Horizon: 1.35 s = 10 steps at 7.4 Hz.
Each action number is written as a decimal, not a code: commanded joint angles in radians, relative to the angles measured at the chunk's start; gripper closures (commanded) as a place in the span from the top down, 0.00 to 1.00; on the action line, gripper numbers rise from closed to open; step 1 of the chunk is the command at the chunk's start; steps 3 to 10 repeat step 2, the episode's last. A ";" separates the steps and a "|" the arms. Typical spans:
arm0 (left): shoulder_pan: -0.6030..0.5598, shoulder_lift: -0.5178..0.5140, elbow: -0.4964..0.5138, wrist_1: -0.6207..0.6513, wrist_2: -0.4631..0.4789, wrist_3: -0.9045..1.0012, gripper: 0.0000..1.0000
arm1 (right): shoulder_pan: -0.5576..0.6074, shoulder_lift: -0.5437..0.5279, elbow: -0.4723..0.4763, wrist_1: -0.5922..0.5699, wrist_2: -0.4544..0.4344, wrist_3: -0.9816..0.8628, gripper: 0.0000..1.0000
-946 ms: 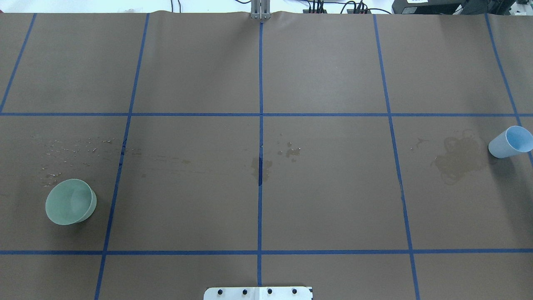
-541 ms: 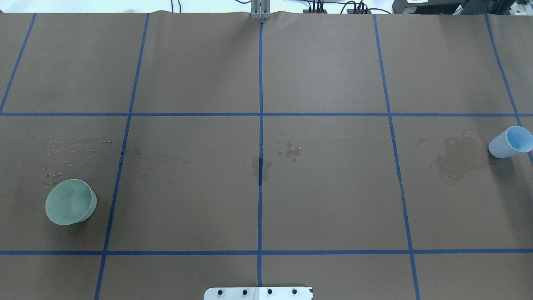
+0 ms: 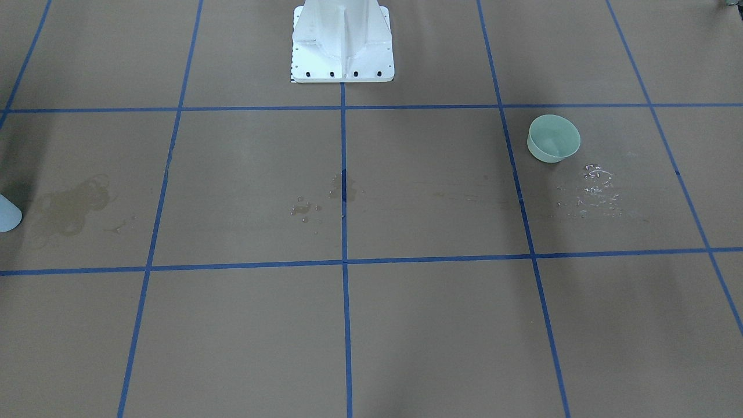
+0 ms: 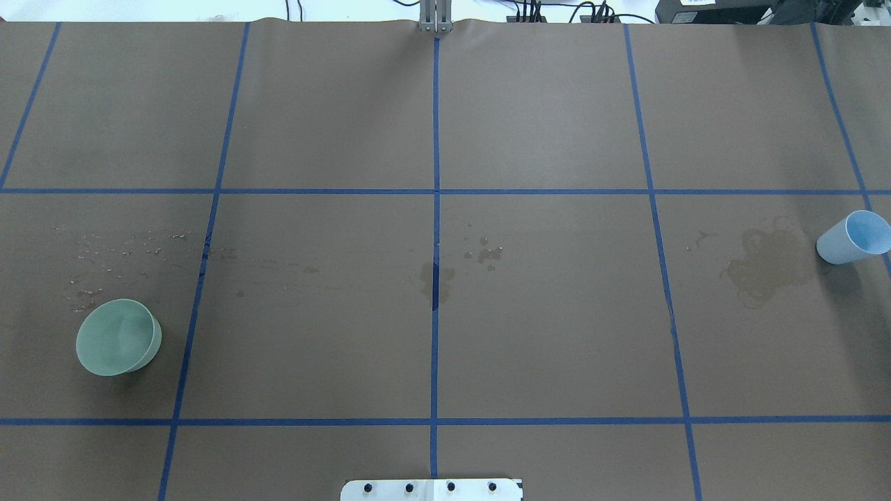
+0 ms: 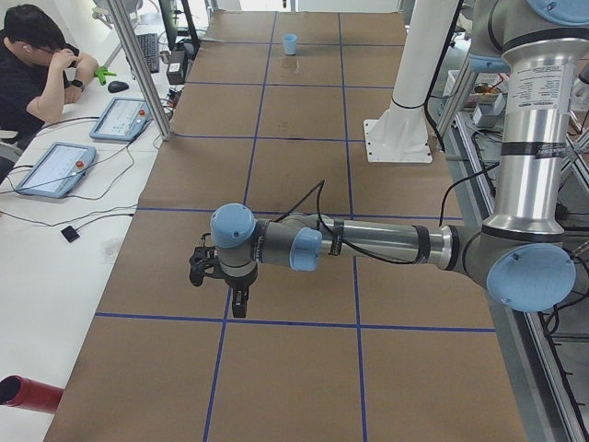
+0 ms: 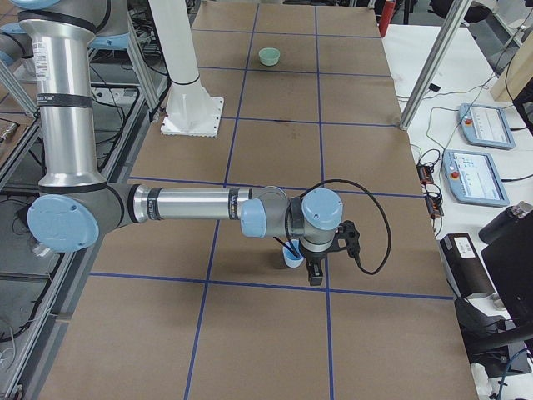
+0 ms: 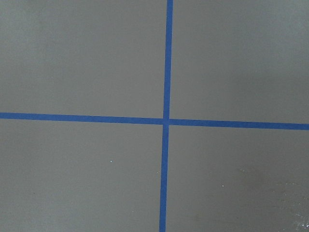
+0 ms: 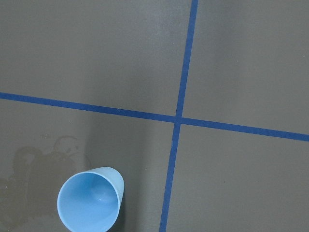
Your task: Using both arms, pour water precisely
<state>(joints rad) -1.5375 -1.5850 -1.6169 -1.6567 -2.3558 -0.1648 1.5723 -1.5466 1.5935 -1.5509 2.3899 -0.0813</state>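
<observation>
A mint-green bowl stands upright at the table's left end; it also shows in the front view. A light-blue cup stands upright at the right end and shows from above in the right wrist view, with a faint glint inside. Water droplets glisten just beyond the bowl. My left gripper hangs above the table, seen only in the exterior left view. My right gripper hangs well above the table, off to the cup's side. I cannot tell whether either is open or shut.
A dried wet stain lies left of the cup, and small droplets sit near the table's middle. The white pedestal stands at the robot's edge. A red cylinder, tablets and a seated operator are beside the table.
</observation>
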 commanded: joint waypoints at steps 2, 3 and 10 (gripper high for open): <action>0.000 -0.001 0.003 0.000 0.000 0.001 1.00 | 0.000 -0.003 0.000 0.002 -0.002 0.000 0.99; 0.000 -0.001 0.003 0.000 0.000 0.001 1.00 | 0.000 -0.003 0.000 0.002 -0.002 0.000 0.99; 0.000 -0.001 0.003 0.000 0.000 0.001 1.00 | 0.000 -0.003 0.000 0.002 -0.002 0.000 0.99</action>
